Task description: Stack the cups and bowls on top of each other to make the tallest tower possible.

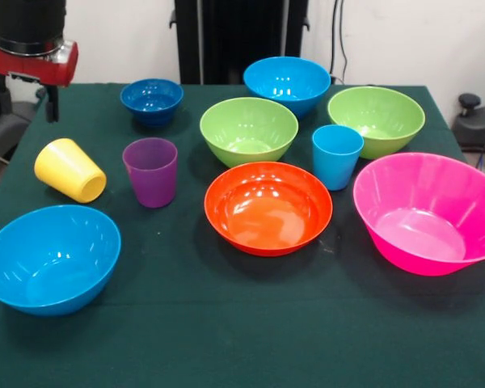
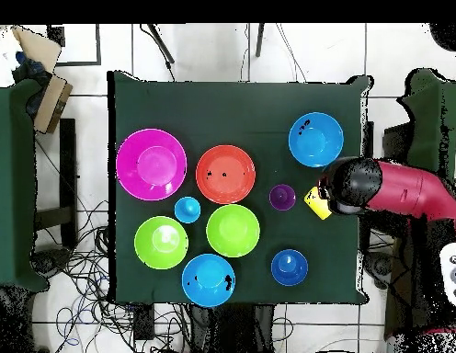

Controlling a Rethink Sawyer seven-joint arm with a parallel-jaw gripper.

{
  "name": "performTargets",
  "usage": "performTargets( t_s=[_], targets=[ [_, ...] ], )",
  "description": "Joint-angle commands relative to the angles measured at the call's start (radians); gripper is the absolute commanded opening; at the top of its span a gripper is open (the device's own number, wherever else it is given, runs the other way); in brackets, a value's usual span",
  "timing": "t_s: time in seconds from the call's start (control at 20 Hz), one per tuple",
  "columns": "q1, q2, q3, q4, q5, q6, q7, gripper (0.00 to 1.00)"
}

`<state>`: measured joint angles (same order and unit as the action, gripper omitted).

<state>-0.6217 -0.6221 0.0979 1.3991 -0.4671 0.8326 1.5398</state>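
All cups and bowls rest singly on the green table point(image 1: 226, 339). The yellow cup point(image 1: 69, 170) point(image 2: 317, 203) lies on its side at the left. Beside it the purple cup point(image 1: 151, 171) point(image 2: 282, 196) stands upright, and the light blue cup point(image 1: 336, 155) point(image 2: 187, 210) stands right of centre. Around them are the orange bowl point(image 1: 268, 206), the pink bowl point(image 1: 428, 212), two lime green bowls point(image 1: 249, 129) point(image 1: 376, 120), two light blue bowls point(image 1: 50, 257) point(image 1: 287, 83) and the small dark blue bowl point(image 1: 151, 99). My gripper point(image 1: 52, 101) hangs at the table's far left corner, above and behind the yellow cup, holding nothing that I can see.
The red and black arm point(image 2: 388, 188) reaches in over the table's edge by the yellow cup. Cables cover the floor point(image 2: 85, 267) along one side of the table. A second table with a cardboard box point(image 2: 48, 96) stands beyond that side.
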Motion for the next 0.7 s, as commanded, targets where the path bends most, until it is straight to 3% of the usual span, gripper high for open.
performTargets(
  t_s=[0.05,0.7],
  targets=[
    [-0.009,0.012,0.071,0.065,-0.022,0.011,-0.101,1.00],
    [-0.010,0.001,0.064,0.078,-0.041,-0.004,-0.098,1.00]
  ],
)
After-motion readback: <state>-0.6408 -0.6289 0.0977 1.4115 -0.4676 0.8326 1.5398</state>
